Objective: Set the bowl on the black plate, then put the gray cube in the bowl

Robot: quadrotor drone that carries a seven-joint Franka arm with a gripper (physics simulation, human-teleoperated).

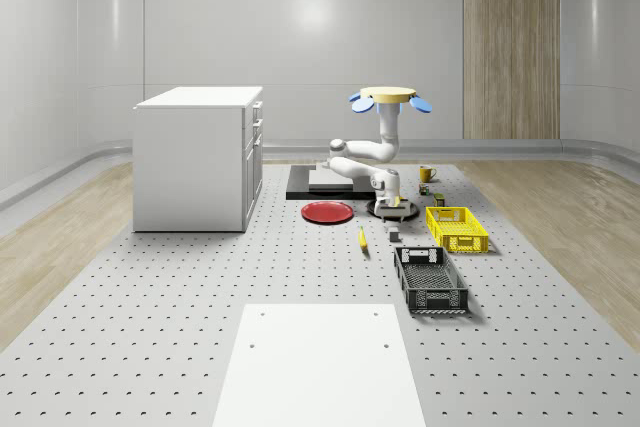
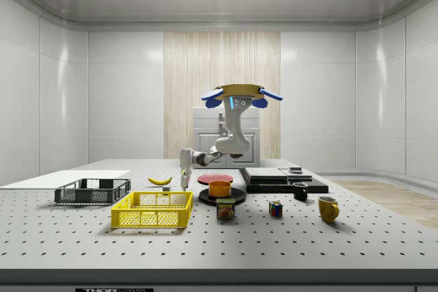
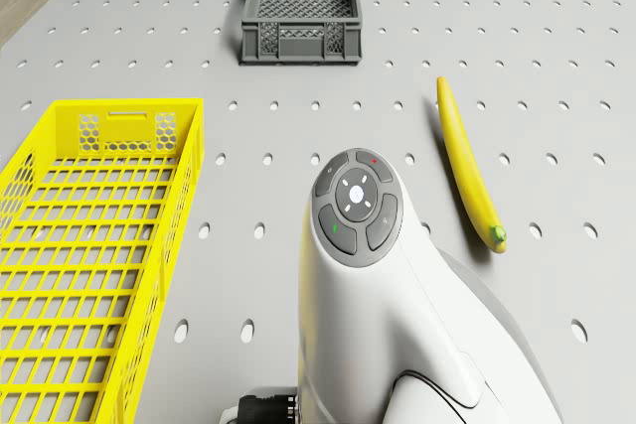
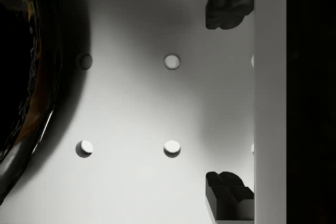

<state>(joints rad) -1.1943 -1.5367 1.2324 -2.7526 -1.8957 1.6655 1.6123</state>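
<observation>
The bowl (image 2: 220,188) is already seated on the black plate (image 2: 236,197), so the cube step is judged in hand. Beside the plate, the gripper (image 2: 184,184) is held low, fingers spread and empty; the gray cube (image 1: 394,234) lies near the plate and must be straddled next

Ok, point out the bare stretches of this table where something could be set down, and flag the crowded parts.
Bare: the wide stretch between the white cabinet and the flat white sheet, and the strip between the yellow banana and the yellow mesh basket, except where the gray cube lies. Crowded: around the black plate holding the orange bowl, with the red plate and dark gray crate nearby.
</observation>
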